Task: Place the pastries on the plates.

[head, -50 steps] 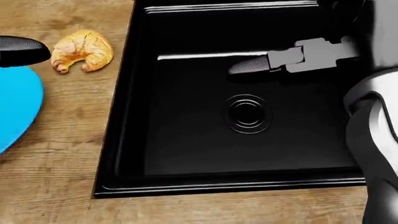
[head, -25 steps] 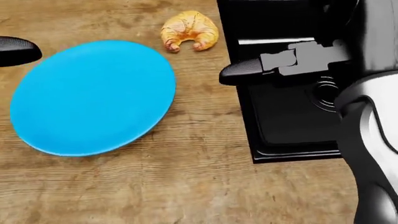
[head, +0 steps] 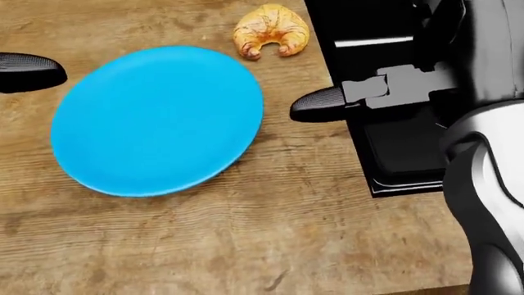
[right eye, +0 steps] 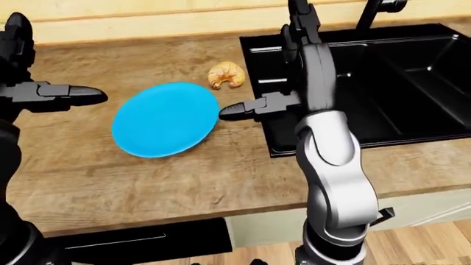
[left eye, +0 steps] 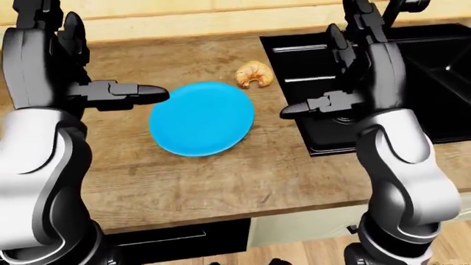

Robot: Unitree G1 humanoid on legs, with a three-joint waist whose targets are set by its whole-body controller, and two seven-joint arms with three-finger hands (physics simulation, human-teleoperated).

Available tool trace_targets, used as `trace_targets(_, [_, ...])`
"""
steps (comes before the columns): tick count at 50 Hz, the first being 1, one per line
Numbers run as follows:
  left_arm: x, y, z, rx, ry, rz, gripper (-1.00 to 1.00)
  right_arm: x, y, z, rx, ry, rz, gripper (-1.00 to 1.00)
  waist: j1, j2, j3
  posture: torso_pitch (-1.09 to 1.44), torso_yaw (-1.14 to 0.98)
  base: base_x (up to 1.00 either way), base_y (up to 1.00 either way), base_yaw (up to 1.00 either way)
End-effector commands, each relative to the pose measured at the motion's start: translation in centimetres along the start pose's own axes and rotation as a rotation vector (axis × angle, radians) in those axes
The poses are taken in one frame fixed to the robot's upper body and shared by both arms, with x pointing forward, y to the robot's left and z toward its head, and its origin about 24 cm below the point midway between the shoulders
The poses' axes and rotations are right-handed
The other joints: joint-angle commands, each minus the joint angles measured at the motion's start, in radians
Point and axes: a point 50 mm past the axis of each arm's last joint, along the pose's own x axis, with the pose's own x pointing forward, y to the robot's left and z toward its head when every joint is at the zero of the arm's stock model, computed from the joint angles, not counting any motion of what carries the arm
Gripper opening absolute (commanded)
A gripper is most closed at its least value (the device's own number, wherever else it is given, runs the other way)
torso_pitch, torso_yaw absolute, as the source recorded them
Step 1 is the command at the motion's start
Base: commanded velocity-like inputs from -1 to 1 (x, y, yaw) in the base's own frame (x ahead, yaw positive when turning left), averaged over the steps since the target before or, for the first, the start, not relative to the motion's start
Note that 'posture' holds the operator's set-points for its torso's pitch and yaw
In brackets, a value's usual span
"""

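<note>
In the left-eye view the blue plate [left eye: 202, 118] lies flat on the wooden counter [left eye: 184, 176], and everything else can be placed from it: the croissant [left eye: 254, 74] sits on the bare wood just off the plate's upper right edge, near it but not touching, and the black sink [left eye: 412, 72] is sunk into the counter farther right of the plate. The left hand [left eye: 70, 61] is raised to the left of the plate, its fingers spread, two pointing upward and one dark-tipped finger [left eye: 147, 93] stretched toward the plate's left rim, holding nothing. The right hand [left eye: 353, 66] stands to the right of the plate over the sink's left edge, likewise spread and empty, one finger reaching back toward the plate. In the head view the plate [head: 157, 120] fills the left middle; the croissant [head: 272, 29] lies above its upper right rim, apart from it, curved with its ends pointing down in the picture. A dark fingertip [head: 321, 103] of the right hand shows just right of the plate's edge, and another black fingertip [head: 29, 71], of the left hand, shows at the plate's left; the sink [head: 393, 153] is to the right of the plate. In the right-eye view the plate [right eye: 165, 119] again lies on the counter [right eye: 147, 182] with the croissant [right eye: 227, 75] above and right of it, and the right hand's outstretched finger [right eye: 236, 111] comes close beside the plate's right rim, over the counter, gripping nothing.
</note>
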Motion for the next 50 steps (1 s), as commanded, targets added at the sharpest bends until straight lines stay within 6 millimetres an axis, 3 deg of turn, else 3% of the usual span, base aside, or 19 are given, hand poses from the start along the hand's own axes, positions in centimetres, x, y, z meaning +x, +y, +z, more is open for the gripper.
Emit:
trace_targets(1, [-0.1, 0.2, 1.7, 0.003, -0.095, 0.011, 1.0, -0.1, -0.2, 1.6, -0.006, -0.09, -0.015, 1.0, 0.002, -0.001, -0.032, 0.25, 0.0, 0.0, 0.24, 0.0])
trace_targets(3, [-0.2, 0.3, 1.7, 0.007, -0.094, 0.011, 1.0, -0.1, -0.2, 1.5, -0.004, -0.089, -0.019, 1.0, 0.008, -0.022, -0.042, 0.25, 0.0, 0.0, 0.19, 0.0])
trace_targets(4, [-0.2, 0.3, 1.7, 0.008, -0.094, 0.011, 1.0, -0.1, -0.2, 1.5, -0.002, -0.088, -0.019, 1.0, 0.006, -0.013, -0.028, 0.25, 0.0, 0.0, 0.0, 0.0])
trace_targets(6, [-0.2, 0.2, 1.6, 0.007, -0.094, 0.011, 1.0, -0.1, -0.3, 1.5, 0.0, -0.088, -0.026, 1.0, -0.005, 0.014, -0.028, 0.25, 0.0, 0.0, 0.0, 0.0])
trace_targets(8, [-0.2, 0.2, 1.6, 0.009, -0.093, 0.01, 1.0, -0.1, -0.3, 1.5, 0.001, -0.089, -0.025, 1.0, -0.016, 0.063, -0.036, 0.25, 0.0, 0.0, 0.0, 0.0])
trace_targets(9, [-0.2, 0.2, 1.6, 0.009, -0.094, 0.011, 1.0, -0.1, -0.3, 1.5, 0.0, -0.087, -0.025, 1.0, -0.012, 0.026, -0.018, 0.25, 0.0, 0.0, 0.0, 0.0])
trace_targets(18, [0.1, 0.0, 1.8, 0.011, -0.096, 0.005, 1.0, 0.2, -0.1, 1.4, -0.002, -0.085, -0.015, 1.0, 0.009, 0.006, -0.017, 0.25, 0.0, 0.0, 0.0, 0.0])
trace_targets(24, [0.1, 0.1, 1.9, 0.015, -0.098, 0.004, 1.0, 0.3, 0.0, 1.7, 0.0, -0.098, -0.003, 1.0, 0.01, 0.009, -0.018, 0.25, 0.0, 0.0, 0.0, 0.0])
trace_targets(25, [0.0, 0.1, 1.9, 0.012, -0.099, 0.004, 1.0, 0.3, 0.0, 1.7, -0.005, -0.096, -0.005, 1.0, 0.017, 0.018, -0.039, 0.25, 0.0, 0.0, 0.0, 0.3])
trace_targets(32, [-0.2, 0.2, 1.8, 0.017, -0.098, 0.007, 1.0, 0.1, -0.2, 1.6, 0.0, -0.094, -0.012, 1.0, 0.022, 0.023, -0.032, 0.25, 0.0, 0.0, 0.0, 0.58])
trace_targets(36, [-0.2, 0.3, 1.7, 0.019, -0.097, 0.01, 1.0, 0.1, -0.1, 1.4, -0.017, -0.083, -0.016, 1.0, -0.001, 0.05, -0.019, 0.25, 0.0, 0.0, 0.0, 0.44])
trace_targets(39, [-0.3, 0.3, 1.7, 0.016, -0.096, 0.011, 1.0, 0.1, -0.2, 1.4, -0.013, -0.08, -0.023, 1.0, -0.004, 0.047, -0.028, 0.25, 0.0, 0.0, 0.0, 0.0])
trace_targets(44, [-0.3, 0.3, 1.6, 0.017, -0.096, 0.01, 1.0, 0.3, -0.4, 2.1, -0.018, -0.079, -0.028, 1.0, -0.004, 0.04, -0.021, 0.25, 0.0, 0.0, 0.0, 0.0])
trace_targets(50, [-0.1, 0.4, 1.7, 0.013, -0.098, 0.011, 1.0, 1.1, -0.3, 4.4, -0.043, -0.102, -0.008, 1.0, -0.007, 0.038, -0.013, 0.25, 0.0, 0.0, 0.0, 0.0])
